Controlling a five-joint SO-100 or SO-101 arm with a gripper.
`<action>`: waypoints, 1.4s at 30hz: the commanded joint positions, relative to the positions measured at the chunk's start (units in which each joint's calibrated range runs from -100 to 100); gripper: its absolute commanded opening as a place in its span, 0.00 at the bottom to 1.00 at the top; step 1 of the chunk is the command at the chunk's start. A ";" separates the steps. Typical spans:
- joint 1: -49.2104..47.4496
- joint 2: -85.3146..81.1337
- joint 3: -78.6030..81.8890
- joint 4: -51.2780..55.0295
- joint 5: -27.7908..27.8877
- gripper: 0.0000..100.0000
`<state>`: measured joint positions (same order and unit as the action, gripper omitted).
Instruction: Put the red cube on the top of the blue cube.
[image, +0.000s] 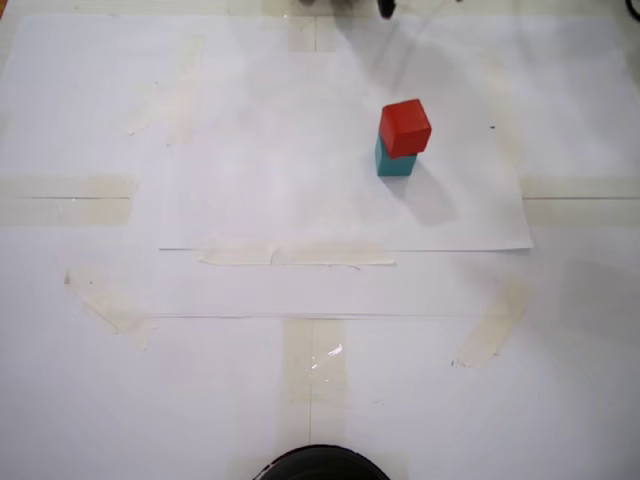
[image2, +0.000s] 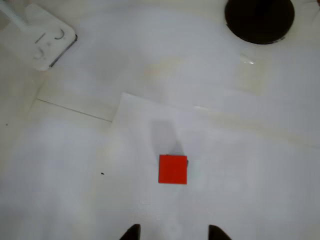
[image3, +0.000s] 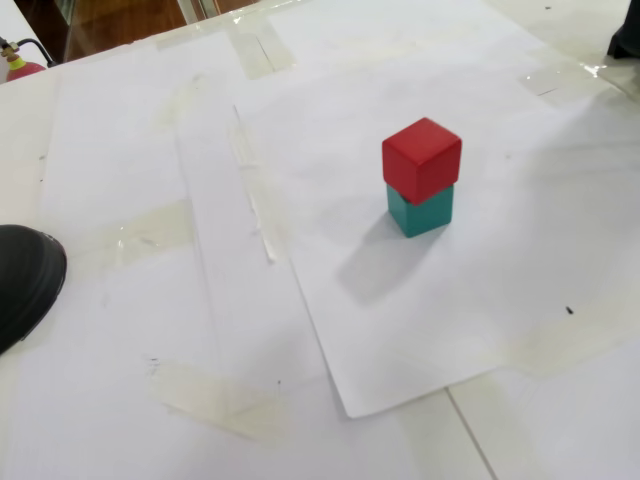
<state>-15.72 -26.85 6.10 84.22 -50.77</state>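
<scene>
Red cube (image3: 421, 157) sits atop blue cube (image3: 421, 208), right of centre on the paper-covered surface (image3: 150, 330). End effector (image2: 173, 233) partly open, empty, well above. Stacking looks done; only retreat remains.

The gripper (image2: 173, 234) shows in wrist view: two dark, near-black pointed fingertips (image2: 131, 233) poking in from bottom edge. No cables, screws or markings visible on them.

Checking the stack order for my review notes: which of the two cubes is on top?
The red cube is on top; it rests on the teal blue cube, which sits on the paper. The wrist view shows only red from above.
</scene>
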 joint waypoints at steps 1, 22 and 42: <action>4.13 -15.98 11.38 0.37 2.00 0.10; 18.06 -52.97 58.13 -5.50 2.39 0.00; 17.68 -70.57 91.72 -18.63 0.29 0.00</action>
<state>1.97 -96.96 96.20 67.87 -50.28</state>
